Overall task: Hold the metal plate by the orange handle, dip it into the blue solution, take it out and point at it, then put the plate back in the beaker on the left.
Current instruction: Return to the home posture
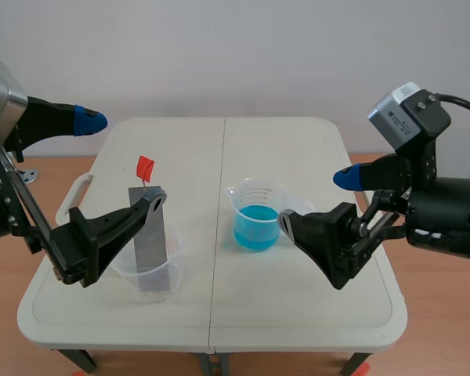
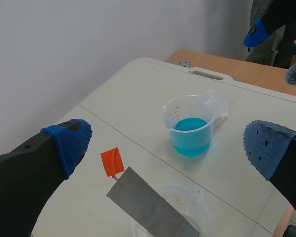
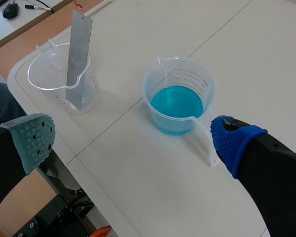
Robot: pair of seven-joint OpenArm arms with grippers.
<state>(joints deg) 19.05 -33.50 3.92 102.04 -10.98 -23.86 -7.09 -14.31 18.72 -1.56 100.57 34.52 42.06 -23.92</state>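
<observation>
Right now the metal plate (image 1: 150, 235) is leaning in the clear beaker (image 1: 149, 276) on the left of the table (image 1: 298, 313), its orange handle (image 1: 144, 166) sticking up above. The beaker of blue solution (image 1: 256, 218) is sitting near the middle, its printed scale marks (image 3: 190, 79) too small to read. Both the left gripper (image 1: 125, 160) and right gripper (image 1: 315, 200) are hovering released, fingers spread wide. Only the right wrist view is showing a dark mouse (image 3: 10, 10) on a desk (image 3: 32, 15) beyond.
</observation>
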